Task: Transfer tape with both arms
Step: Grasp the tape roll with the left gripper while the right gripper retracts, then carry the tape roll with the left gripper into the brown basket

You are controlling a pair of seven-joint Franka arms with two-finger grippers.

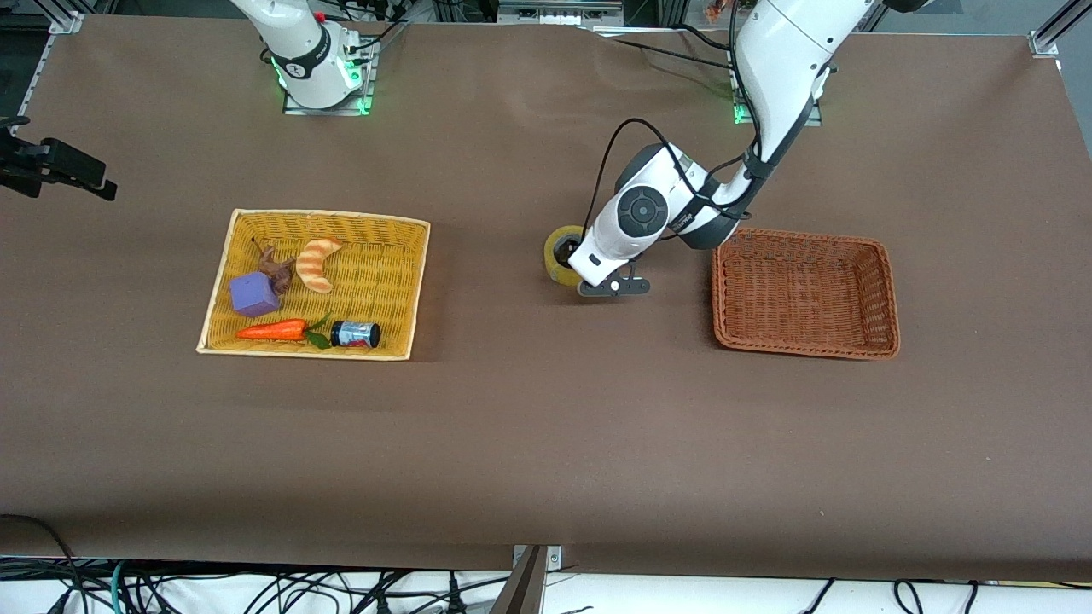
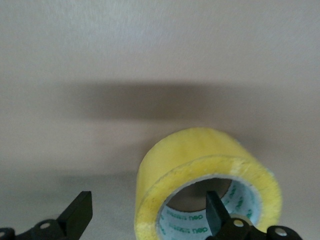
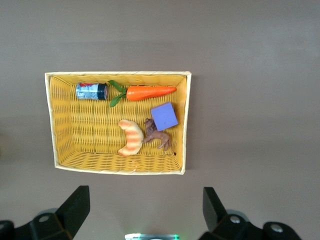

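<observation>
The tape [image 1: 559,253], a yellowish roll, lies flat on the brown table between the two baskets, with its hole facing up. The left arm comes down from its base and its wrist [image 1: 640,213] covers the side of the roll toward the brown basket. In the left wrist view the left gripper [image 2: 147,202] is open and straddles the wall of the tape [image 2: 200,150]. One finger [image 2: 216,212] is in the hole and the other [image 2: 80,207] is outside. The right gripper [image 3: 145,197] is open and empty, high over the table near the yellow basket [image 3: 117,74].
The yellow basket [image 1: 324,217] holds a crescent bread [image 1: 317,263], a purple block [image 1: 253,294], a carrot [image 1: 273,330], a small dark jar [image 1: 355,333] and a brown piece. A brown wicker basket [image 1: 802,294] stands beside the tape toward the left arm's end. A black device [image 1: 51,166] sits at the right arm's end.
</observation>
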